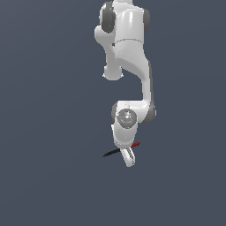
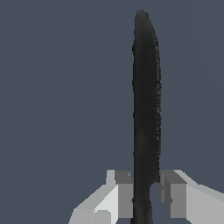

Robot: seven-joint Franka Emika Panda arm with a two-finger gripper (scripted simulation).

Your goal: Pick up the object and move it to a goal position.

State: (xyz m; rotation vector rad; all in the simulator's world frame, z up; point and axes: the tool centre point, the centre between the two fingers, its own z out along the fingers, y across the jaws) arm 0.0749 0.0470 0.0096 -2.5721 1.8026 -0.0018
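Observation:
The object is a knife, black point(image 1: 111, 153) along most of its length with a red end point(image 1: 136, 144). In the exterior view it lies slanted across my gripper point(image 1: 128, 158), which points down from the white arm. The black part sticks out toward the exterior view's left and the red end toward its right. In the wrist view the black blade point(image 2: 145, 96) runs straight out from between my two grey fingers point(image 2: 122, 194). The jaws stand close on both sides of the knife and hold it. The red end is hidden in the wrist view.
A plain dark grey-blue surface point(image 1: 53, 176) fills both views. The white arm links point(image 1: 130, 48) rise above the gripper in the exterior view. No goal marker and no other object shows.

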